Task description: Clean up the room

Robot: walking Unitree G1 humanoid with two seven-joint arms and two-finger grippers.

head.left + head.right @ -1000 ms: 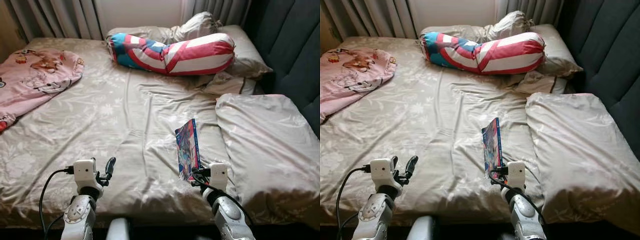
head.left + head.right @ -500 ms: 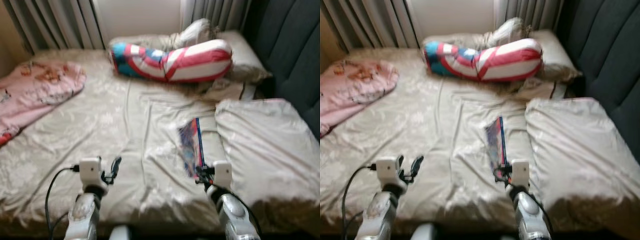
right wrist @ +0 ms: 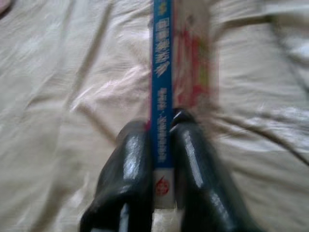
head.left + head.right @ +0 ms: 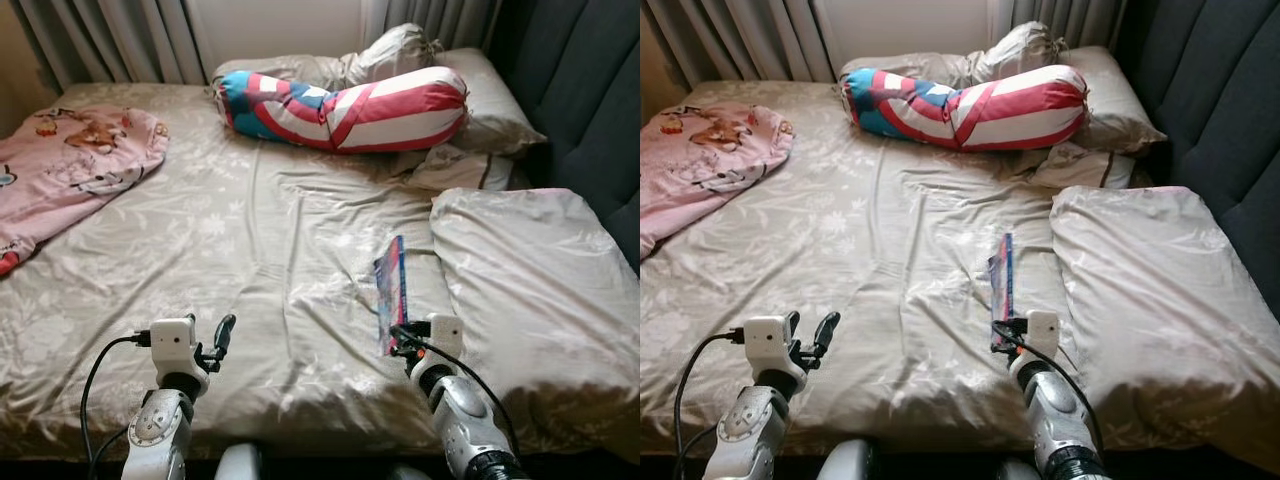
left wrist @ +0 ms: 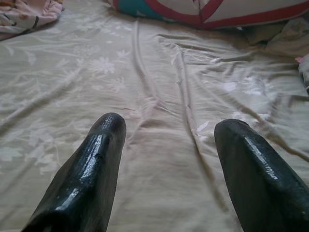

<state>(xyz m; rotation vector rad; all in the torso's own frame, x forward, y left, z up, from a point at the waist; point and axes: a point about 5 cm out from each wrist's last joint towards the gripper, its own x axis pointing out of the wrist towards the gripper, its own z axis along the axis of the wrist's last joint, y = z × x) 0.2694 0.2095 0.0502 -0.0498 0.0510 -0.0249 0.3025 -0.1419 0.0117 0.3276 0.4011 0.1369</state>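
Book (image 4: 391,293) has turned edge-on, pinched in right gripper (image 4: 398,338).

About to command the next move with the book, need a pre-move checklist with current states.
1. Right gripper shut on thin blue-spined book: ok.
2. Hold is at the book's near end, long overhang: not ok.
3. Book raised on edge above beige floral bedsheet: ok.
4. Left gripper open, holding nothing: ok.
5. Grey pillow lies close beside the book: not ok.
6. Drop-off spot for the book: cannot tell.
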